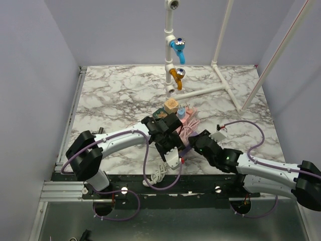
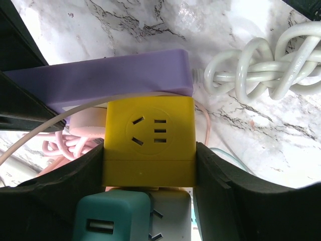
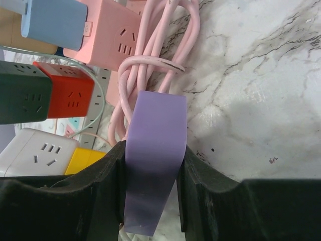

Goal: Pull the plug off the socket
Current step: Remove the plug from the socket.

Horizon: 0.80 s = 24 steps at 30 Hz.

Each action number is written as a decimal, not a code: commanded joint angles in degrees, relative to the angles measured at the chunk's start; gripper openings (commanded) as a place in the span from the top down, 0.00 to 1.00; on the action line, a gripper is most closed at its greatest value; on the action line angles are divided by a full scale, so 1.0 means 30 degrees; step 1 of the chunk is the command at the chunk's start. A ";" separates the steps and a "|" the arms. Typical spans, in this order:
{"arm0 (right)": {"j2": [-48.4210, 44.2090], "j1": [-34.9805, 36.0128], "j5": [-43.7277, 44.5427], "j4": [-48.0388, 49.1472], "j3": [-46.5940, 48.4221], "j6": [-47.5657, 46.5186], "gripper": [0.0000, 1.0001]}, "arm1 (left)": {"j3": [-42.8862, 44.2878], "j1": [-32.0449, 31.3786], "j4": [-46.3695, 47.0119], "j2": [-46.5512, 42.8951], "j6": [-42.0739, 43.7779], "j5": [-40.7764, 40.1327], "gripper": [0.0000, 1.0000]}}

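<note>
A yellow cube plug butts against the long side of a purple socket strip. My left gripper is shut on the yellow cube, with a black pad pressed flat on each of its sides. My right gripper is shut on one end of the purple strip, where the yellow cube peeks out to the left. In the top view both grippers, left and right, meet over the pile at the table's near middle. The plug's pins are hidden.
A teal USB cube and a white cube sit just under the yellow one. A coiled white cable and a pink cable lie beside the strip. Pink, red and dark green cubes crowd nearby. A white pipe frame stands behind.
</note>
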 commanded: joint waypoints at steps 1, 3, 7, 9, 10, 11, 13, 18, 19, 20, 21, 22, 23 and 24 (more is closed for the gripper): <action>0.0584 0.0348 0.0233 -0.3958 -0.0801 -0.1959 0.99 | -0.0164 0.0090 0.2509 -0.1907 0.0499 -0.0125 1.00; 0.0794 0.0344 0.0341 -0.4101 -0.0711 -0.1850 0.99 | -0.0313 0.0258 0.2902 -0.2303 0.0191 -0.0591 1.00; 0.1017 0.0362 0.0374 -0.3747 -0.0742 -0.2237 0.99 | -0.0059 0.0649 0.2964 -0.2913 0.0039 -0.0836 1.00; 0.1238 0.0442 0.0407 -0.3614 -0.0658 -0.2449 0.99 | 0.0058 0.0741 0.2961 -0.3090 0.0234 -0.0886 1.00; 0.1436 0.0507 0.0459 -0.3593 -0.0554 -0.2533 0.99 | 0.0231 0.0761 0.2712 -0.3115 0.0388 -0.0861 1.00; 0.1608 0.0603 0.0578 -0.3593 -0.0443 -0.2595 0.99 | 0.0376 0.0768 0.2451 -0.3093 0.0524 -0.0760 1.00; 0.1982 0.0850 0.0812 -0.3763 -0.0178 -0.2625 0.99 | 0.0551 0.0748 0.1955 -0.3092 0.0847 -0.0614 1.00; 0.1869 0.0979 0.1141 -0.4775 0.0007 -0.1260 0.99 | 0.0196 0.0659 0.1676 -0.3442 0.1172 -0.0553 1.00; 0.1539 0.1004 0.1190 -0.4844 -0.0127 -0.1038 0.99 | 0.0119 0.0659 0.1522 -0.3564 0.1150 -0.0553 1.00; 0.1277 0.0982 0.1258 -0.4907 -0.0246 -0.0842 0.99 | 0.0019 0.0659 0.1374 -0.3712 0.1184 -0.0621 1.00; 0.0952 0.0980 0.1258 -0.4962 -0.0366 -0.0692 0.99 | -0.0120 0.0659 0.1279 -0.3944 0.1249 -0.0683 1.00; 0.0586 0.0970 0.1260 -0.4955 -0.0454 -0.0643 0.99 | -0.0278 0.0659 0.1150 -0.4147 0.1315 -0.0788 1.00; 0.0327 0.0958 0.1204 -0.4956 -0.0502 -0.0612 0.99 | -0.0391 0.0659 0.1056 -0.4372 0.1318 -0.0857 1.00; 0.0039 0.0969 0.1158 -0.4941 -0.0438 -0.0676 0.95 | -0.0464 0.0655 0.0964 -0.4674 0.1167 -0.0952 1.00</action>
